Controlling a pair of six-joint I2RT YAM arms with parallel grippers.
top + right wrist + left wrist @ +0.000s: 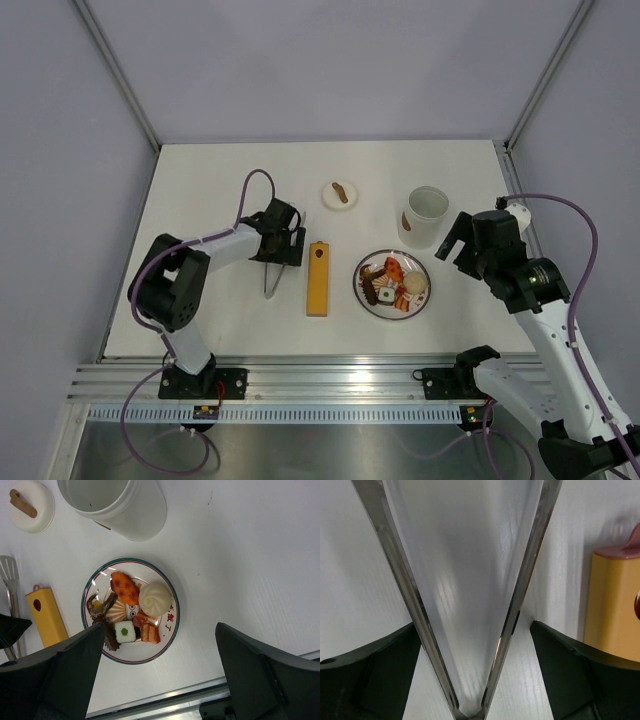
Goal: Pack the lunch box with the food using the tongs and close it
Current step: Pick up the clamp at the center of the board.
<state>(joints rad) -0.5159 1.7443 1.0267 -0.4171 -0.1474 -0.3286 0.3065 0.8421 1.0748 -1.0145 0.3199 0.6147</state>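
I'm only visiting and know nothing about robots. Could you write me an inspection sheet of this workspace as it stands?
Surface: white table, a few tiny dark specks.
Job's things: lunch box upright and open, no food seen inside; food all on the plate; tongs lying flat; lid set apart, brown handle up.
Clutter: orange bar between tongs and plate.
Grippers: left gripper open, straddling the tongs; right gripper open, holding nothing, beside the lunch box.
Cables: purple cables loop off both arms, none lying across the items.
Surroundings: grey walls; metal rail at the near edge.
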